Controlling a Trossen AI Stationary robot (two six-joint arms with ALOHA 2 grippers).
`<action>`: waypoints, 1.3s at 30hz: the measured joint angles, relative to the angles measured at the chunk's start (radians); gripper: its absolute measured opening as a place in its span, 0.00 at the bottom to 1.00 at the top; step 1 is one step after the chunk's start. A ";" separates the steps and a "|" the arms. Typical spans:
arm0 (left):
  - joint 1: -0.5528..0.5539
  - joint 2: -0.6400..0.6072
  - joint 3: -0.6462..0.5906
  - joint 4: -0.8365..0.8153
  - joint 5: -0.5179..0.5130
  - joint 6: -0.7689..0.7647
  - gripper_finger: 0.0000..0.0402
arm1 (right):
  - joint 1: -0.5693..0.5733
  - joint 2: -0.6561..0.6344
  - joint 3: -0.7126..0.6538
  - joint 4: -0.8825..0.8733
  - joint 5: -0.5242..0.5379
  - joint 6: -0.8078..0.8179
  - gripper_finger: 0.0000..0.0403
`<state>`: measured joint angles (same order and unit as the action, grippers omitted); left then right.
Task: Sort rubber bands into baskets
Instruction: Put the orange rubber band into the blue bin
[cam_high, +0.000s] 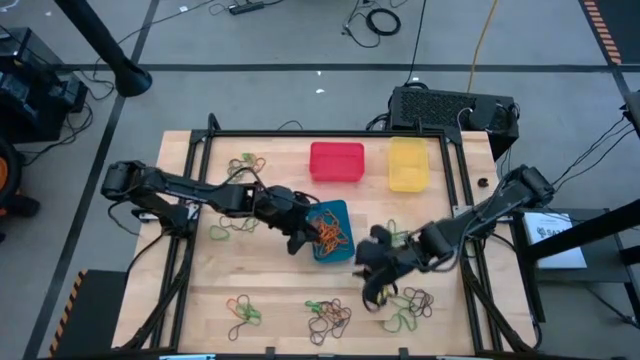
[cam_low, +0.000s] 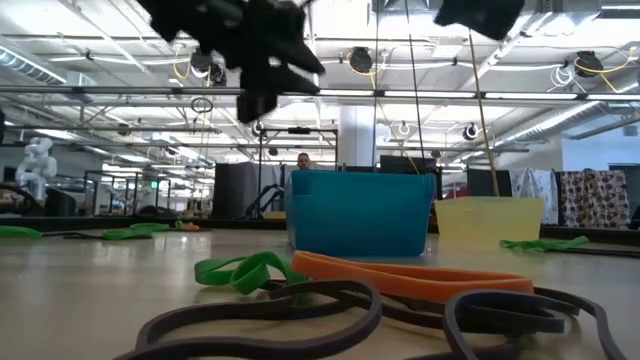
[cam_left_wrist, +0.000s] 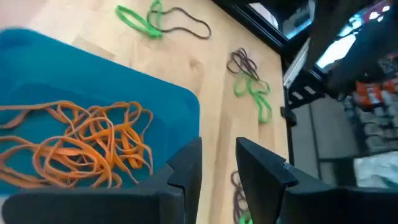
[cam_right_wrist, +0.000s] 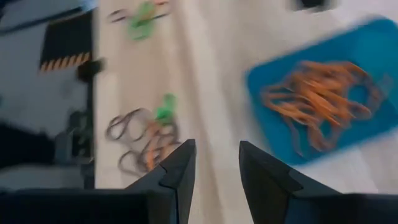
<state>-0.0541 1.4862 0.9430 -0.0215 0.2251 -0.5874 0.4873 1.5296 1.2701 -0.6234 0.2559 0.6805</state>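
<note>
Orange rubber bands (cam_left_wrist: 81, 146) are lying tangled in the blue basket (cam_high: 330, 229), while the red basket (cam_high: 336, 162) is showing only in the high view. The left gripper (cam_left_wrist: 217, 165) is hovering beside the blue basket's edge, fingers apart and holding nothing. The right gripper (cam_right_wrist: 216, 163), also apart and empty, is hanging over the table (cam_high: 280, 280) near mixed bands (cam_right_wrist: 140, 140), which its wrist view is showing.

Right wrist view is smeared all over: the blue basket (cam_right_wrist: 323, 87) and the orange bands (cam_right_wrist: 320, 93) in it are just streaks, and that basket runs off the edge. In the left wrist view the same basket is cropped too. Low view clips both arms at the top, so the left pincer (cam_low: 262, 75) is only a dark blob. The red basket is fully hidden there behind the blue one. The yellow basket (cam_low: 490, 222) is partly covered.
</note>
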 joint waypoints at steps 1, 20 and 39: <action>-0.015 -0.023 0.003 -0.036 -0.035 0.012 0.26 | 0.016 0.013 0.000 0.021 -0.001 -0.041 0.29; -0.222 -0.489 -0.068 -0.680 -0.587 0.069 0.26 | 0.075 0.468 -0.001 0.539 -0.070 -0.406 0.29; -0.332 -0.523 -0.214 -0.658 -0.557 -0.010 0.26 | 0.073 0.597 0.003 0.622 -0.042 -0.323 0.25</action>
<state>-0.3864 0.9634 0.7288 -0.6797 -0.3315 -0.5972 0.5606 2.1269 1.2728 -0.0009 0.2138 0.3573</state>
